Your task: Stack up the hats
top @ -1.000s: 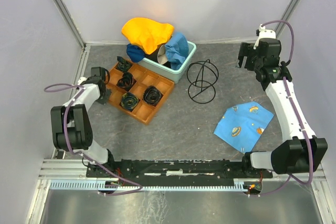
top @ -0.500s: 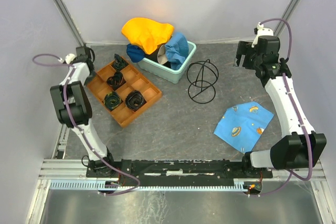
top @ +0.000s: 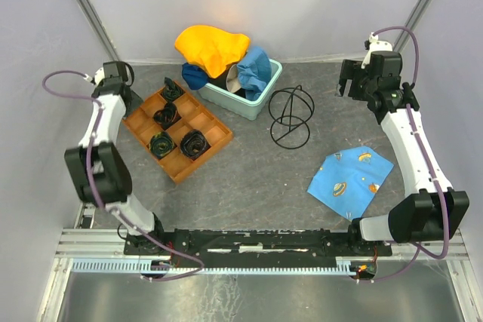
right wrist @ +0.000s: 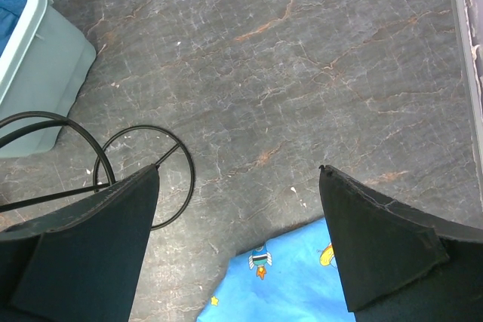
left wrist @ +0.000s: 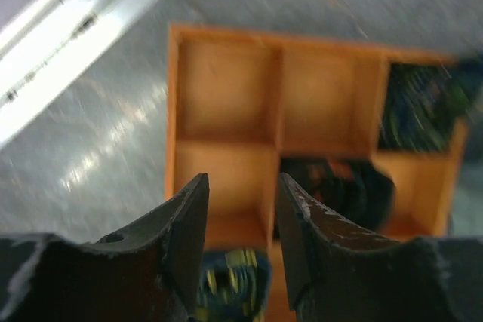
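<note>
Looking down from above, two robot arms rise from the near edge of one grey table (top: 256, 167). Nearest, at 4 o'clock, one flat blue cloth (top: 351, 180) printed with planets lies on it. At 9 o'clock sits one orange compartment tray (top: 213, 122) holding four dark rolled bundles (top: 194, 142). Just past centre, toward 1 o'clock, stands one black wire stand (top: 290, 117).

At 12 o'clock, one mint-green tub (top: 240, 105) holds the hats in a heap. Three can be told apart:
- one yellow-orange hat (top: 211, 47) on top
- one light blue hat (top: 255, 65) at its right
- one dark navy hat (top: 195, 77) over the tub's left end

At 10 o'clock the left gripper (left wrist: 241, 186) hangs near the tray, fingers partly apart and holding nothing. At 2 o'clock the right gripper (right wrist: 240, 171) is spread wide above bare table, also holding nothing.
</note>
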